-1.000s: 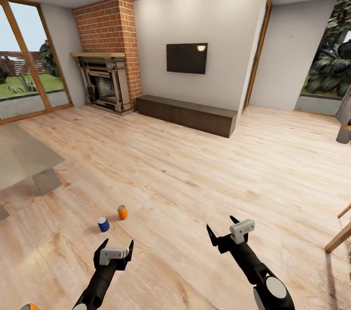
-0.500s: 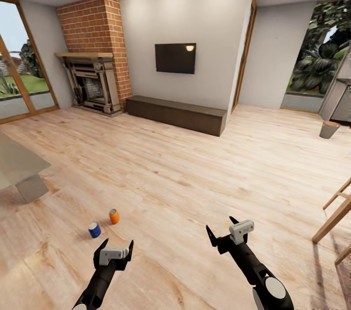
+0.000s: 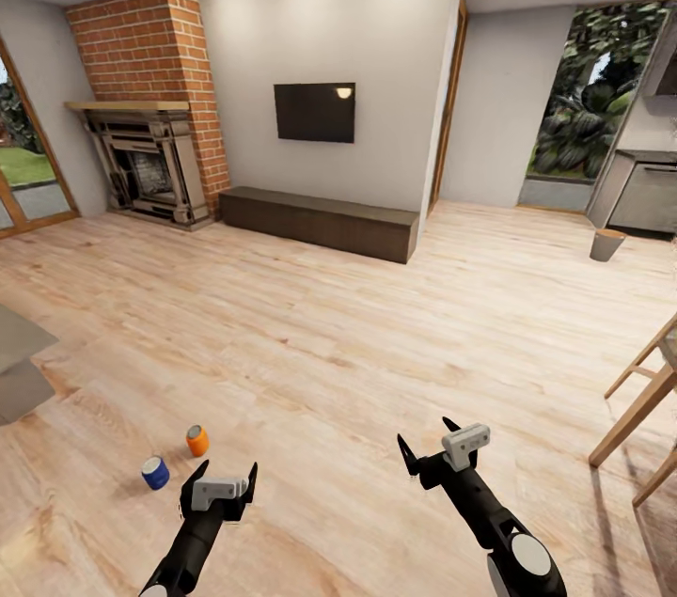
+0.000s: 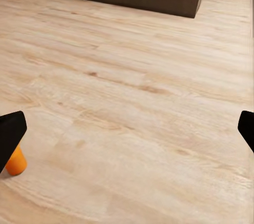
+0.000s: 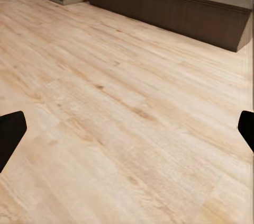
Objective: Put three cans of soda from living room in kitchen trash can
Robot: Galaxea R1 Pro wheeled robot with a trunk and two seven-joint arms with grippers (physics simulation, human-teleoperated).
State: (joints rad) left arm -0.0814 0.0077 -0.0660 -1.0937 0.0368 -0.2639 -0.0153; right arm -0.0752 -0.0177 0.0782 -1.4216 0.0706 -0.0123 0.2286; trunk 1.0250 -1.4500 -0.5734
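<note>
Two cans of soda stand on the wooden floor at the lower left of the head view: an orange can (image 3: 196,440) and a blue can (image 3: 155,472). My left gripper (image 3: 226,470) hovers open just right of them, empty. Its wrist view catches the orange can (image 4: 16,163) beside one fingertip (image 4: 10,131). My right gripper (image 3: 426,434) is open too, over bare floor, with nothing between its fingers (image 5: 10,131). The tash can (image 3: 607,244) is far off at the right, a small grey bin on the floor by the kitchen units (image 3: 649,195).
A long dark bench (image 3: 320,222) runs under a wall TV (image 3: 315,112), with a brick fireplace (image 3: 146,155) to its left. A low table (image 3: 17,362) juts in at the left edge. Wooden chair legs (image 3: 639,409) stand at the right. Open floor stretches between me and the bin.
The camera has swung to the right, so the whole room slides left. The bin and kitchen units have come further into view. Both grippers hold the same open pose.
</note>
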